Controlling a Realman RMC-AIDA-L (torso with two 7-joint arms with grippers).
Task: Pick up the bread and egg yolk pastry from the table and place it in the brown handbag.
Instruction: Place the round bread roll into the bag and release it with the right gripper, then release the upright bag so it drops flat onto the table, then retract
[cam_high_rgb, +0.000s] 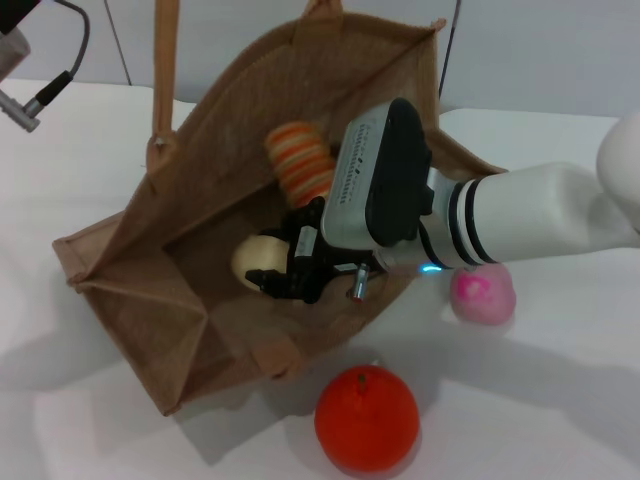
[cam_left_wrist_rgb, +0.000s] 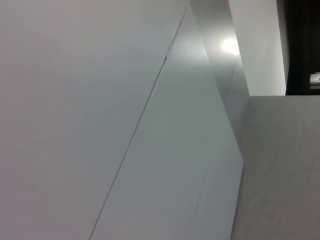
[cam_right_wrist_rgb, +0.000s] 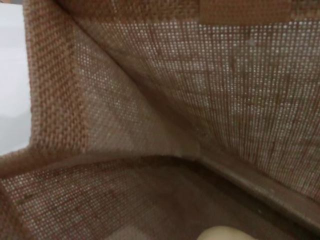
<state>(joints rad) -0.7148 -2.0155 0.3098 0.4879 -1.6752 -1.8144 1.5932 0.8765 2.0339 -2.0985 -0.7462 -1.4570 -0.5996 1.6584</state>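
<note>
Right tool (cam_high_rgb: 272, 278) was inside the brown handbag (cam_high_rgb: 130, 250), fingers round the egg yolk pastry (cam_high_rgb: 252, 257), w/ the bread (cam_high_rgb: 299, 160) already in there, deeper. Imo drop it low, then pull out w/o snagging fabric.

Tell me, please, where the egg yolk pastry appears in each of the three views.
Head view: the egg yolk pastry lies inside the brown handbag, at the right gripper.
Left wrist view: not in it; only walls show.
Right wrist view: a pale sliver at the bottom edge.
Shared landmark: the handbag's woven inner wall.
</note>
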